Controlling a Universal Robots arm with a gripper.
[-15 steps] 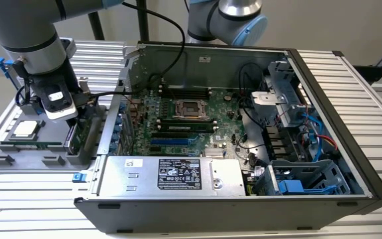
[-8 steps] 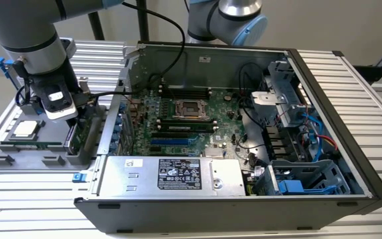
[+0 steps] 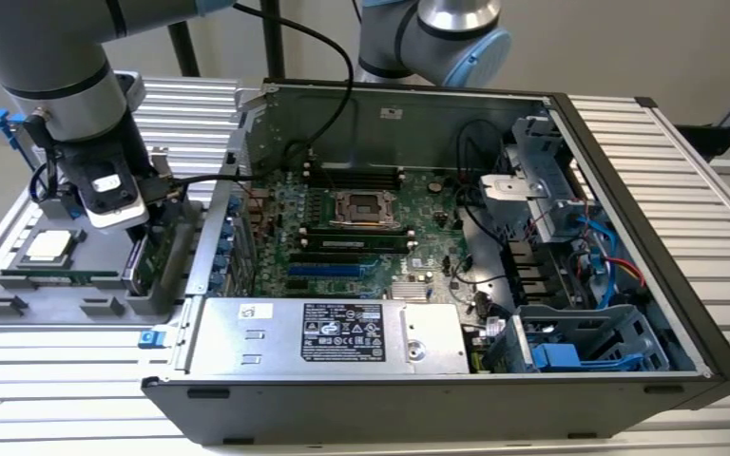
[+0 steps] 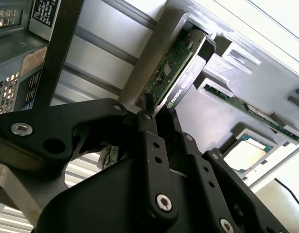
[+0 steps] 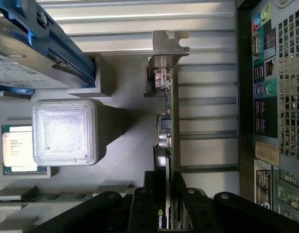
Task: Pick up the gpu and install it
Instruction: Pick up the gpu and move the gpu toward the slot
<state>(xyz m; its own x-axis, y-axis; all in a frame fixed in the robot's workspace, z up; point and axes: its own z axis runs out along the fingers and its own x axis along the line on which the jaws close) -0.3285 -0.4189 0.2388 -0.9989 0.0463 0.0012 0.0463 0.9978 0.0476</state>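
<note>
- Green circuit board with a black cooler on one face: this is the gpu [image 5: 174, 121]. It stands on its long edge in a slot of the grey tray [image 3: 35, 309], on the exterior view's left, just outside the computer case [image 3: 391, 119].
- My gripper [image 5: 167, 183] is down on the upper edge of the card, toward the end away from its bracket.
- My jaws are clamped on the gpu. One black finger [image 5: 154, 187] lies against the cooler face and the other lies against the board face.
- The thin silver bracket [image 5: 169, 43] is at the end of the card farthest from my fingers, and the card sits in the tray slot.
- My arm [image 3: 54, 76] comes down onto the tray from the far left of the scene.
- On the same tray, on the cooler side of the card, the processor [image 3: 50, 247] lies flat. The narrow memory stick [image 3: 61, 278] stands in its own slot just nearer than the processor.
- A silver hard drive with blue rails [image 5: 23, 63] is on the tray too, beyond the processor and toward the bracket end of the card.
- The case lies open to the right of the tray, and its rear panel [image 5: 280, 97] with the ports faces the board side of the card.
- Inside the case I see the motherboard [image 3: 353, 228], and the silver power supply [image 3: 327, 332] lies along the near side.
</note>
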